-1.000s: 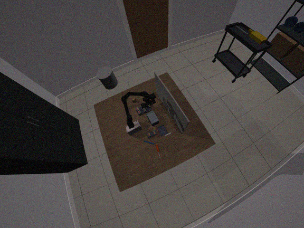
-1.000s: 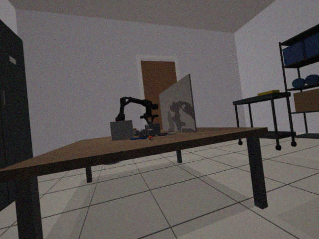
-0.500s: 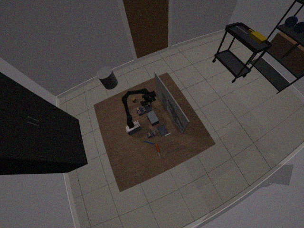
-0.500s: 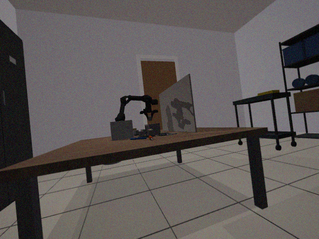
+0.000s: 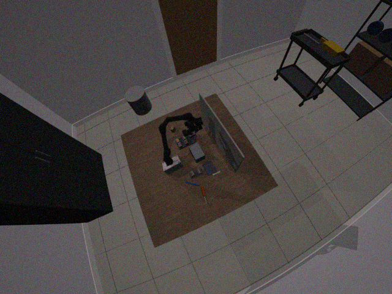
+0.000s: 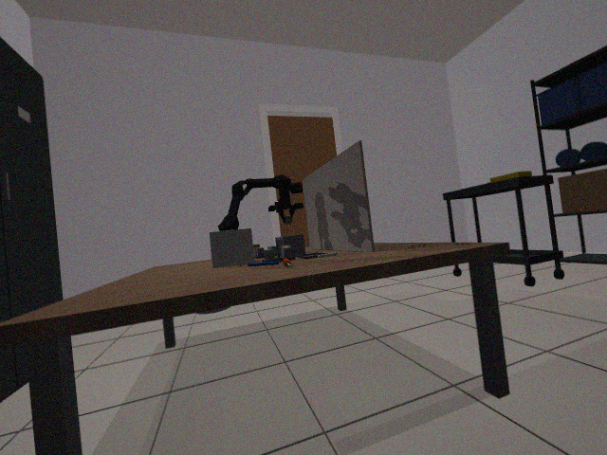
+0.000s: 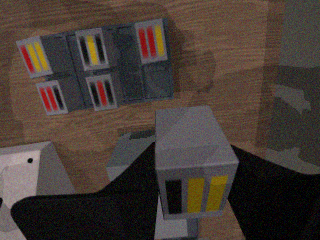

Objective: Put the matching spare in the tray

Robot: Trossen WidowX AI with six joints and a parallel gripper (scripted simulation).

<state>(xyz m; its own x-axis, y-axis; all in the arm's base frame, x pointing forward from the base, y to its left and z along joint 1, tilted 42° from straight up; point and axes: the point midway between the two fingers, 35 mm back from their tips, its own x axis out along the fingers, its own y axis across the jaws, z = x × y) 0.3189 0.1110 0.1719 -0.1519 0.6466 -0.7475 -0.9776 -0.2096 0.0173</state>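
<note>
My gripper [image 5: 190,133] [image 6: 287,218] [image 7: 183,145] is shut on a grey block and holds it above the table. The held block [image 7: 185,132] shows black, yellow, yellow stripes on its end. The spares rack [image 5: 183,146] [image 7: 131,75] holds several grey blocks with red, yellow and black stripes; its lower right slot in the wrist view is empty. A flat dark square [image 5: 209,166], apparently the tray, lies beyond the grey box. A small dark holder [image 5: 196,172] beside it carries small parts. I cannot tell which part is the mounted unit, and its back code is unreadable.
A tall mirror-like panel [image 5: 232,152] [image 6: 338,169] [image 7: 300,40] stands close beside the gripper. A grey box [image 5: 196,150] [image 6: 296,245] stands between rack and tray. A blue pen [image 5: 192,183] [image 6: 263,263] and an orange screwdriver [image 5: 203,190] lie near the holder.
</note>
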